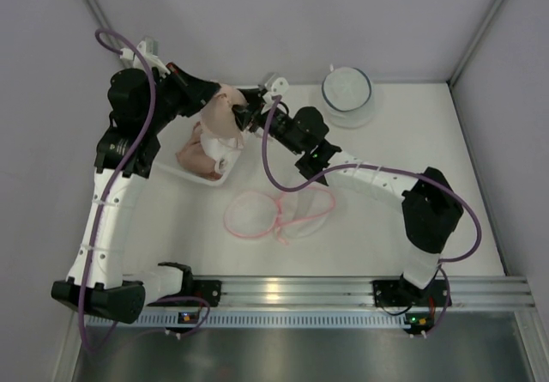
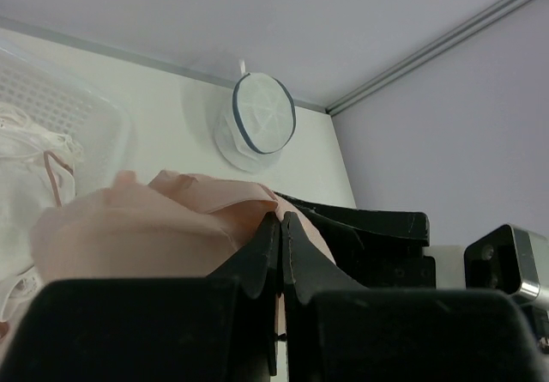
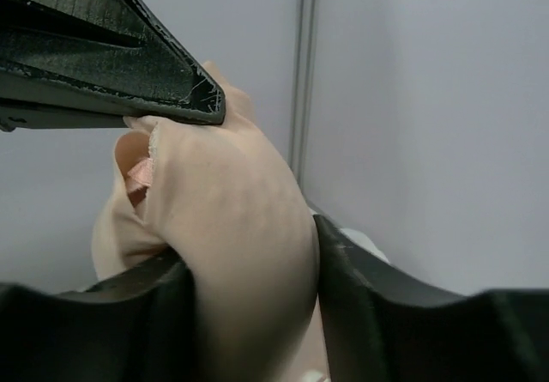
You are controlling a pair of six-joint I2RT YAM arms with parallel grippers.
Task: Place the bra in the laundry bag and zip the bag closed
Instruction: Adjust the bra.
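A beige padded bra (image 1: pixel 220 118) hangs in the air above the white basket (image 1: pixel 225 172), held by both grippers. My left gripper (image 1: pixel 214 99) is shut on a fold of its fabric; in the left wrist view the gripper (image 2: pixel 281 221) pinches the bra (image 2: pixel 146 232) at its upper edge. My right gripper (image 1: pixel 246 112) is closing on a cup of the bra (image 3: pixel 244 245), which fills the gap of the gripper (image 3: pixel 253 288). A round white mesh laundry bag with a dark rim (image 1: pixel 347 94) sits at the back of the table; it also shows in the left wrist view (image 2: pixel 262 124).
The basket holds more pale garments (image 1: pixel 196 154) and shows in the left wrist view (image 2: pixel 69 107). A flat pink-rimmed mesh bag (image 1: pixel 274 212) lies on the table in front of the basket. Grey walls close in the table on three sides.
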